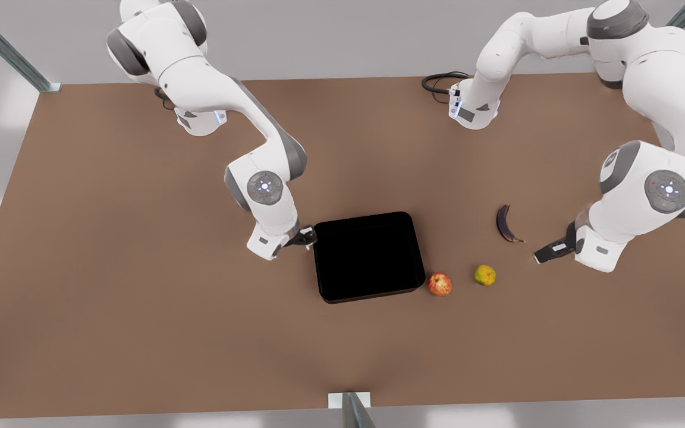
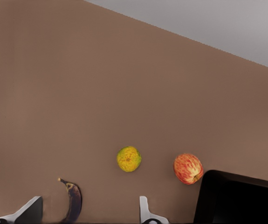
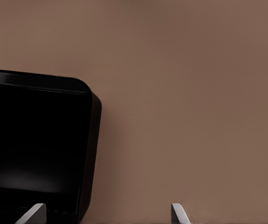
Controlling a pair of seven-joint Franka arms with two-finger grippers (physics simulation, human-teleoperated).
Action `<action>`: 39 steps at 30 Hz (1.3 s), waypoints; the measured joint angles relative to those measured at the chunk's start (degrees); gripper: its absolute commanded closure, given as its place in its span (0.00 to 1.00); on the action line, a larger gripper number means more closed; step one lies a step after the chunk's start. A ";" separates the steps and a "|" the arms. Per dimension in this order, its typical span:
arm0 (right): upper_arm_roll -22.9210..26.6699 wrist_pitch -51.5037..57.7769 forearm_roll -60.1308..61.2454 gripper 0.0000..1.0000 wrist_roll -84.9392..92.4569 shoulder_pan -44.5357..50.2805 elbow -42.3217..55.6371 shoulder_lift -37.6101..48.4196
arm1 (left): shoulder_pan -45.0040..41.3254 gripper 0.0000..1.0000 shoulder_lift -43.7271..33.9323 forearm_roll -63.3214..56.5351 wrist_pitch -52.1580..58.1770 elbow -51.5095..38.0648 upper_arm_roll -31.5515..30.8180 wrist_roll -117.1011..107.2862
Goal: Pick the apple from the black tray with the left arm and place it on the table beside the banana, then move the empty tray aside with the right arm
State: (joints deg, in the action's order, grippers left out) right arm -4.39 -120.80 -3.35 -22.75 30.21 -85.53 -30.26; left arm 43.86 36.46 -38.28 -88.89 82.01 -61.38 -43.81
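Observation:
The black tray (image 1: 366, 258) lies empty at the table's (image 1: 140, 267) middle. On the table, just off the tray's near corner on the front view's right, rests the apple (image 1: 439, 284) (image 2: 188, 168). The dark banana (image 1: 507, 224) (image 2: 73, 201) lies farther right. My left gripper (image 1: 547, 251) (image 2: 88, 219) hovers open and empty beside the banana, on the front view's right. My right gripper (image 1: 307, 236) (image 3: 106, 217) is open at the tray's edge on the front view's left. In the right wrist view the tray's (image 3: 36, 140) rim runs between its fingers.
A yellow-green round fruit (image 1: 484, 274) (image 2: 128, 158) sits between the apple and the banana, nearer the front edge. A black cable (image 1: 437, 83) coils by the far arm base. Bare tabletop stretches across the front view's left and along the near edge.

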 measured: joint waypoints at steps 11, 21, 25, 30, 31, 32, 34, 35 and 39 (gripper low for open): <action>-0.09 -9.93 -0.04 0.00 -9.58 2.88 -0.29 -9.34 | -38.76 0.00 -27.64 41.91 0.55 2.49 54.59 21.98; 0.02 -14.23 0.06 0.00 -14.56 4.93 -0.55 -14.44 | -39.19 0.00 -25.59 44.45 0.61 2.37 52.27 33.89; 0.40 -16.21 -0.04 0.05 -15.76 4.26 -0.46 -15.65 | -39.48 0.00 -25.43 44.72 0.62 2.39 52.03 37.09; 0.51 -18.21 0.03 0.45 -16.85 3.87 -0.30 -15.51 | -38.10 0.00 -25.57 44.44 1.40 1.34 52.07 40.25; 0.52 -18.44 0.02 0.49 -17.04 3.88 -0.29 -15.47 | -38.23 0.00 -25.79 44.31 1.70 0.61 52.17 41.10; 0.52 -18.64 0.02 0.54 -17.21 3.89 -0.29 -15.45 | -38.20 0.00 -25.77 44.19 1.95 0.10 52.29 42.03; 0.52 -18.94 -0.03 0.59 -17.49 3.87 -0.29 -15.43 | -37.84 0.00 -25.54 44.01 2.34 -0.28 52.37 43.61; 0.52 -19.06 -0.04 0.59 -17.59 3.85 -0.28 -15.43 | -37.83 0.00 -25.47 43.92 2.48 -0.70 52.33 44.18; 0.52 -19.33 -0.05 0.59 -17.79 3.81 -0.46 -15.42 | -38.28 0.00 -25.13 43.71 2.76 -1.72 52.20 45.52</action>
State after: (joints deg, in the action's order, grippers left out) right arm -3.87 -140.13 -3.40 -40.54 34.02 -85.99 -45.68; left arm 5.58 11.32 5.43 -86.13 80.29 -9.18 1.71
